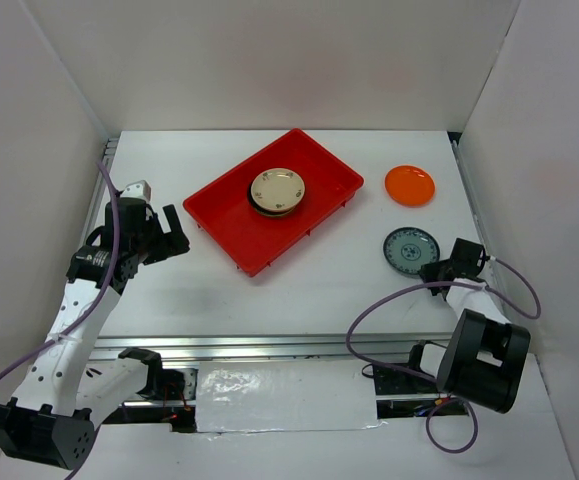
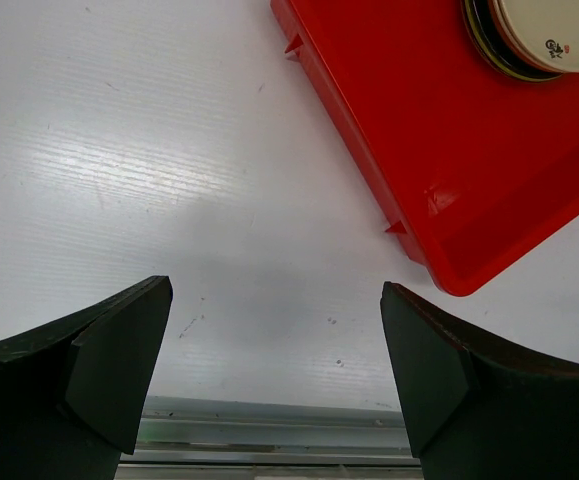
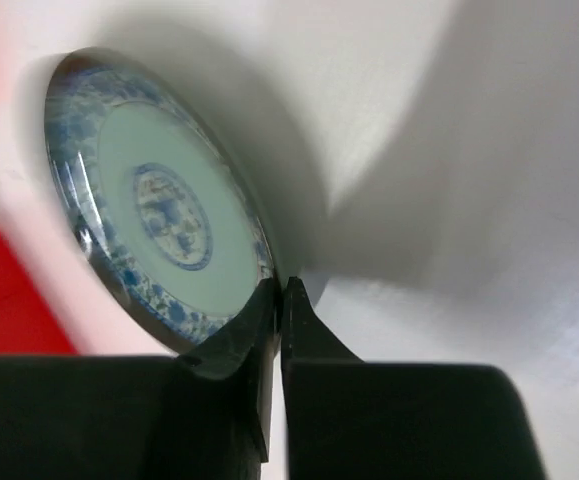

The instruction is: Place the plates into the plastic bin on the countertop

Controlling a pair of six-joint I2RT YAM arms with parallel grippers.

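Taking the top view as the clock face, the red bin (image 1: 231,215) is set at about 12 o'clock on the table (image 1: 269,300), turned at an angle. A stack of plates (image 1: 277,191) is seen inside it, slightly toward its far side, with a beige plate (image 2: 554,28) uppermost and a darker rim showing beneath. How many lie in the stack cannot be counted from these views.

Two plates are left outside the bin. The orange plate (image 1: 410,185) lies flat at about 2 o'clock, just beyond the bin's right corner and untouched. The blue-and-white plate (image 1: 409,248) lies at about 3 o'clock, on the near side of the orange one.

The right tool (image 1: 435,270) is placed at the 4 o'clock edge of that patterned plate. In the wrist view its fingers are drawn almost together with the plate's rim caught at their tips, so it is judged to be clenched on the rim. Whether the plate has been lifted off the surface cannot be told.

The left tool (image 2: 274,330) is spread wide and holds nothing. It is held at about 9 o'clock, over bare table beside the bin's near left corner.

The task is judged well advanced but unfinished. The patterned plate is to be carried to the bin, and the orange plate is to be fetched after it.
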